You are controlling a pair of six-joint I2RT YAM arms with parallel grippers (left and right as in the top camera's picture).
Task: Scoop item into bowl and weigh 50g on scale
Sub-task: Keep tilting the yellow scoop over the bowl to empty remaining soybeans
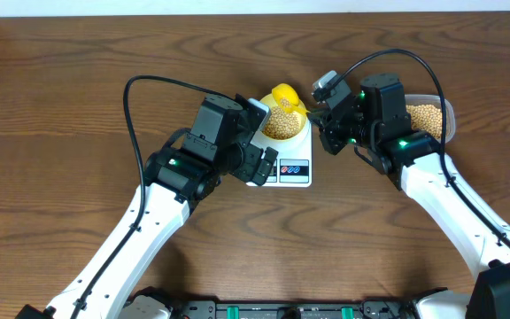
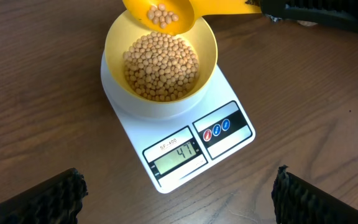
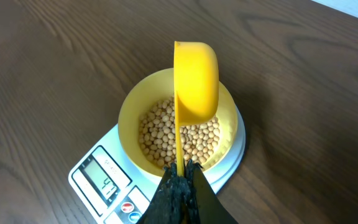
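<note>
Right gripper [image 3: 180, 177] is clamped on the handle of a yellow plastic scoop [image 3: 196, 81] above the white flat digital scale [image 2: 138, 137]. Left gripper [image 2: 179, 186] hangs near the scale's front, fingers wide apart. On the scale's platform sits a pale yellow round bowl [image 2: 114, 43] holding small tan beans [image 2: 160, 65].

We log tabletop [image 2: 42, 74]: dark wood, strong grain, matt to satin.
Scale [image 2: 131, 132]: white plastic, smooth, faint sheen.
Bowl [image 2: 207, 50]: pale yellow plastic, smooth, low gloss.
Scoop [image 3: 196, 81]: yellow plastic, smooth; we judge it slightly glossier than bowl.
Soybeans [image 2: 160, 65]: tan, matt skins.
Left gripper fingers [image 2: 48, 199]: black, matt, rough ribbed texture.
Tub [image 1: 450, 120]: clear plastic.
</note>
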